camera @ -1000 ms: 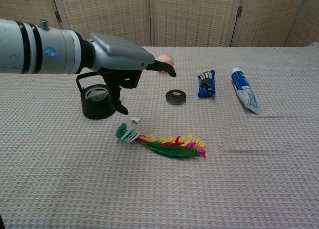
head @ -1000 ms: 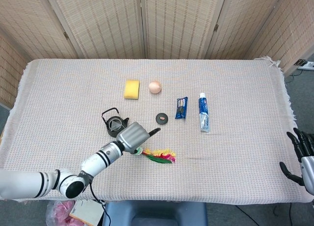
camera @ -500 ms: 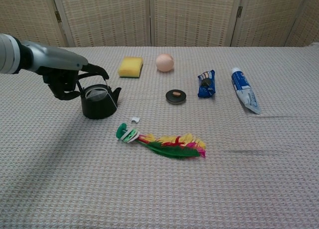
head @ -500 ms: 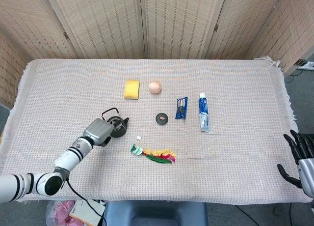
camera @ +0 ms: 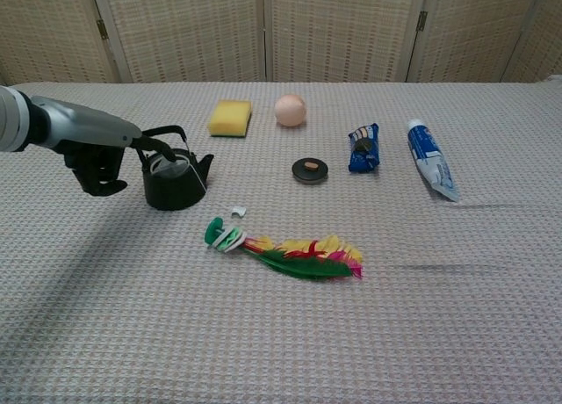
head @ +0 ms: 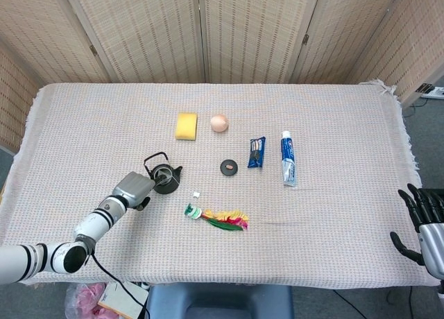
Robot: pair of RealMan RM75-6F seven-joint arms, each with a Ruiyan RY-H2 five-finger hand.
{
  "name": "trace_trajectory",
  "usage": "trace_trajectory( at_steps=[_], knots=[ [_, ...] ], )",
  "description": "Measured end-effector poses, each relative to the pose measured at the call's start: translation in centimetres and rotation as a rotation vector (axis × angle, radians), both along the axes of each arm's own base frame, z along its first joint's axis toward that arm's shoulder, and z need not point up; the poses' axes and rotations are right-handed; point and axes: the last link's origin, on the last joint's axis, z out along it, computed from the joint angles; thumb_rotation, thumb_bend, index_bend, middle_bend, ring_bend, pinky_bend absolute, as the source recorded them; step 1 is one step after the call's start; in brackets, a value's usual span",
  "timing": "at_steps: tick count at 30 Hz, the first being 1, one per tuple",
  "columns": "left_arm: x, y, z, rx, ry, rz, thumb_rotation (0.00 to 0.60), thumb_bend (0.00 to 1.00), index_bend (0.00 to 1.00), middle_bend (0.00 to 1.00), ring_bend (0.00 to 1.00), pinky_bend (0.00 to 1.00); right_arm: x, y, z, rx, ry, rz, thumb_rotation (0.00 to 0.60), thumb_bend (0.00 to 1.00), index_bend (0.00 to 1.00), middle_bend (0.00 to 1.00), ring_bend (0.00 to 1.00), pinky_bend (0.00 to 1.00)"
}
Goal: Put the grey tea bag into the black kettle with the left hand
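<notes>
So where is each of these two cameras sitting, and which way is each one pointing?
Head view: sits high, looking steeply down on the whole table; shows the left hand on its arm, and the right hand at the lower right edge.
Chest view: sits low at the near edge, looking across the table toward the folding screens; only the left hand shows.
Both share the black kettle, feather toy, sponge and toothpaste tube.

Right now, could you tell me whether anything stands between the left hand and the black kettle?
Nothing visible does. The left hand sits just left of the black kettle with one finger reaching over the kettle's open mouth.
</notes>
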Motion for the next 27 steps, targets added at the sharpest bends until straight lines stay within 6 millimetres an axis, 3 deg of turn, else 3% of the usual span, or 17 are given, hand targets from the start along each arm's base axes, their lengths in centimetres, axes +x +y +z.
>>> trace_trajectory(
  at_steps=[27],
  knots=[
    [-1.7, 1.6, -2.0, -0.041, 0.024, 0.02, 0.6, 0.61, 0.02, 1.0, 1.0, 1.0, -0.1, -0.5, -0.4, -0.005, 0.013, -0.019, 0.6, 0.26, 0.0, 0.0, 0.0, 0.0]
  ],
)
